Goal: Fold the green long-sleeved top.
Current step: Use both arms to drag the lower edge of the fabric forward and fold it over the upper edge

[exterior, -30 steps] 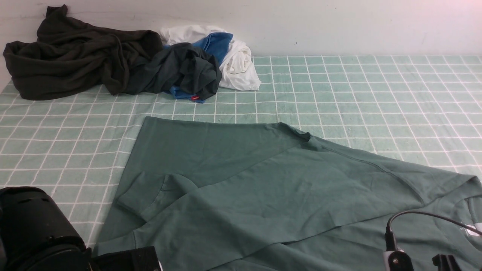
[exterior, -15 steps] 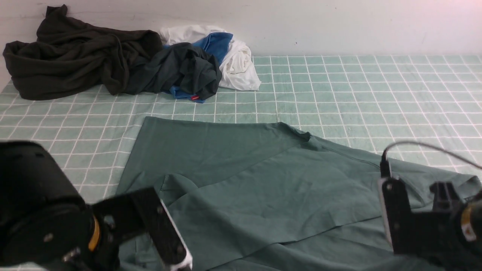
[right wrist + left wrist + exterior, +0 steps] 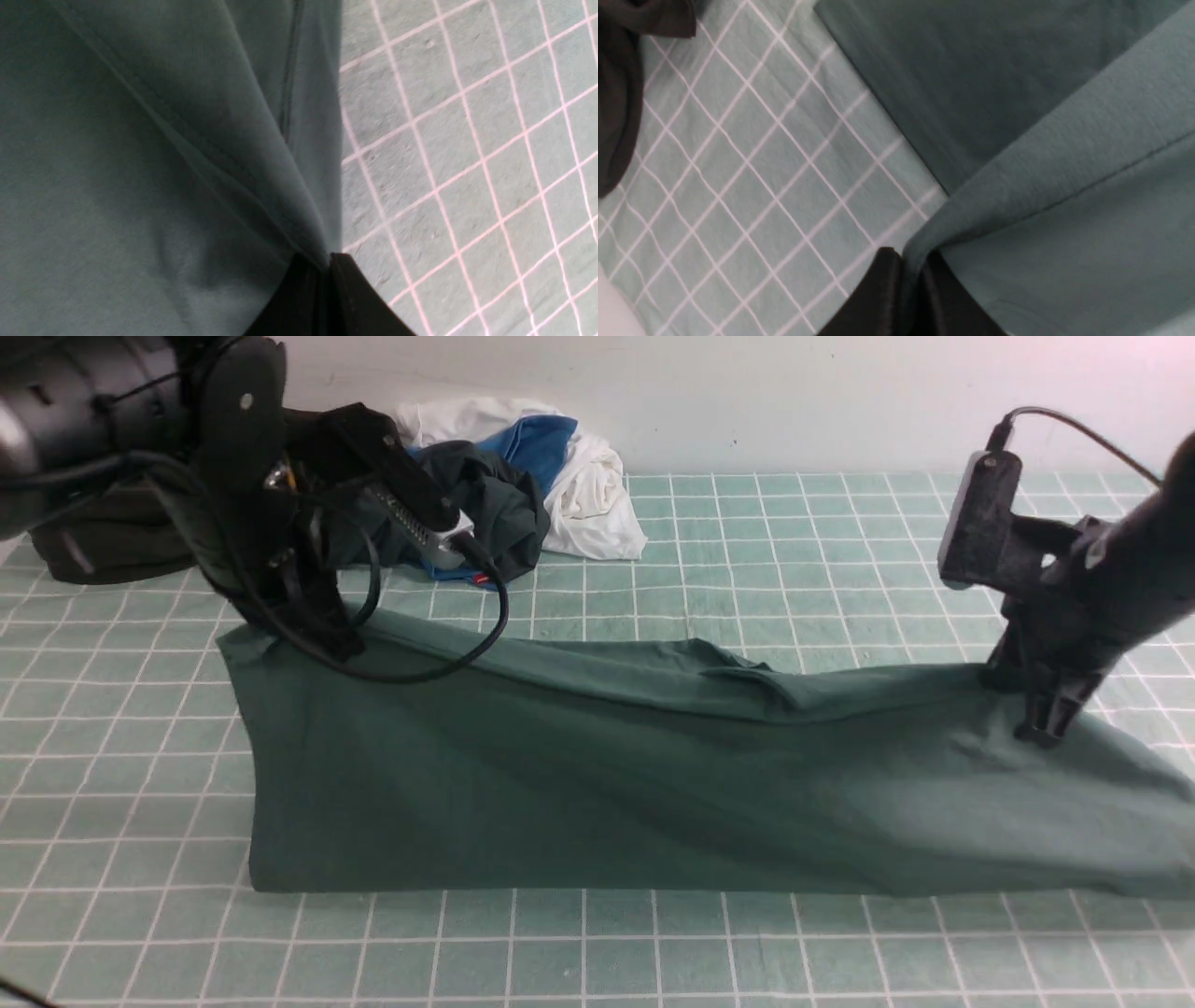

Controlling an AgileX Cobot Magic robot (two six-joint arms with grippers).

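The green long-sleeved top (image 3: 597,784) is folded over on itself into a long band across the middle of the table, its near fold edge lying straight. My left gripper (image 3: 322,639) is shut on its far left corner; the left wrist view shows cloth (image 3: 1064,186) pinched between the black fingers (image 3: 882,298). My right gripper (image 3: 1041,728) is shut on the far right edge; the right wrist view shows a seamed fold (image 3: 210,154) caught between the fingers (image 3: 355,298). Sleeves, neck and logo are hidden.
A pile of clothes lies at the back left: a black-brown garment (image 3: 103,555), a blackish-green one (image 3: 485,513), blue (image 3: 532,443) and white (image 3: 588,485) pieces. A checked green cloth (image 3: 822,551) covers the table, and a white wall stands behind it.
Both arms rose from the near edge and swung away from me, carrying the top's near edge over the rest. The spread-out top is now a folded band.
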